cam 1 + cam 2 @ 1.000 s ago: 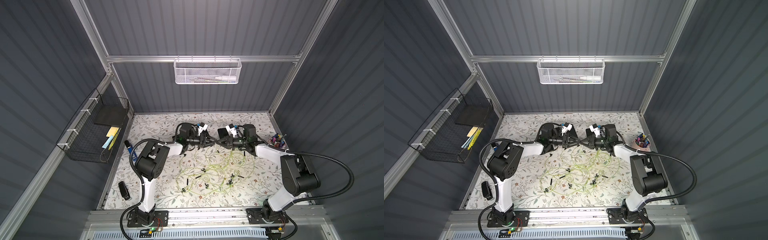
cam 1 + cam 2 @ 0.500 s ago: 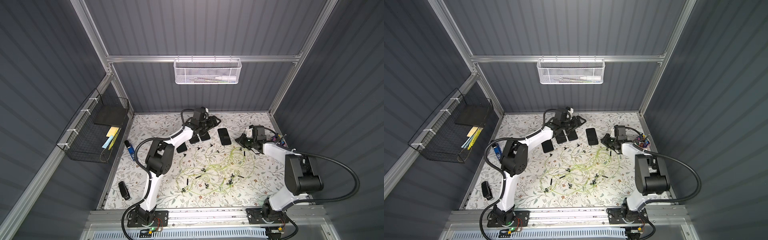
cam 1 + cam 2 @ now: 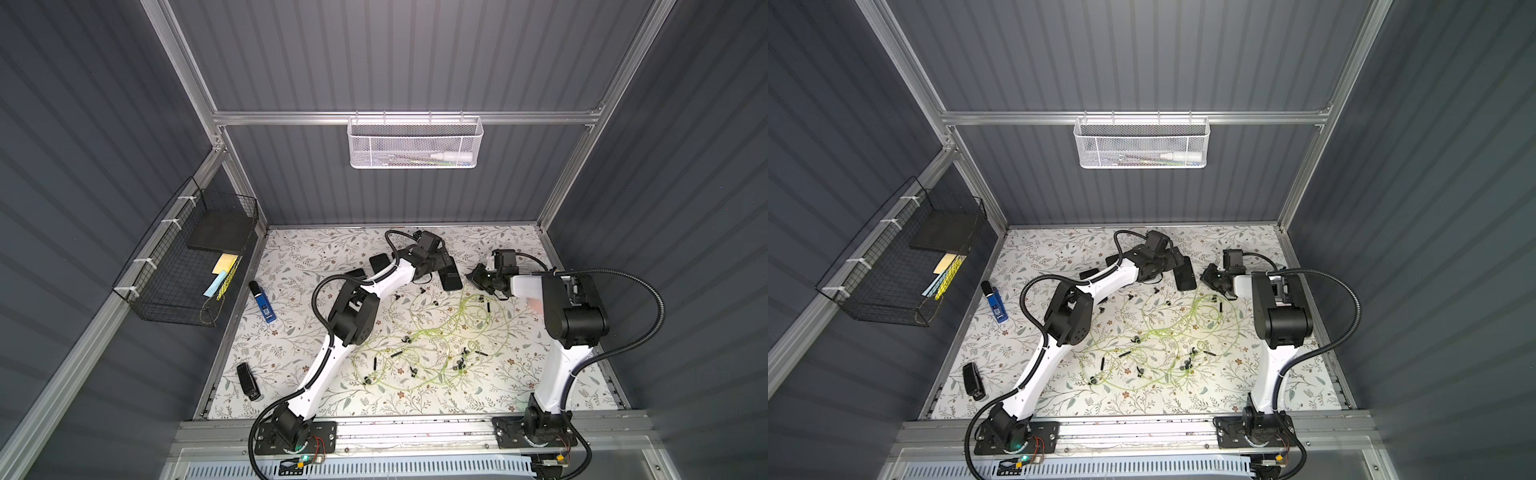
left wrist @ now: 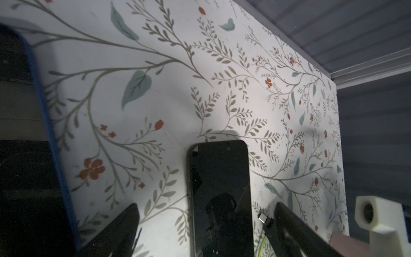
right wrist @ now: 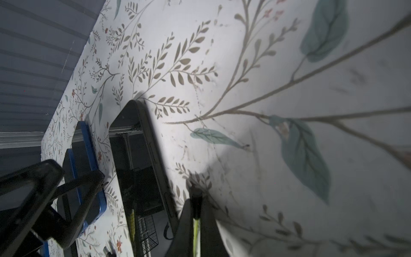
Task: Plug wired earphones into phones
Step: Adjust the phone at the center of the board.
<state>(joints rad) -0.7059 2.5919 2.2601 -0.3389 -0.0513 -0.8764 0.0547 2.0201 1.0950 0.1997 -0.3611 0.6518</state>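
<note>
On my table I see phones near the far edge, earphones mid-table, blue stick by left edge.

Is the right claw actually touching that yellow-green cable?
Touching. The right wrist view shows the right claw shut on the earphone cable, no gap.

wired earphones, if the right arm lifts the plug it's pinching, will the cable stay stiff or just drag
Probably floppy: the wired earphones lie in loose loops, so the cable would likely trail limp behind the right tool. The loops cross each other, so other strands may snag and drag along. Thin as it is, likely light.
</note>
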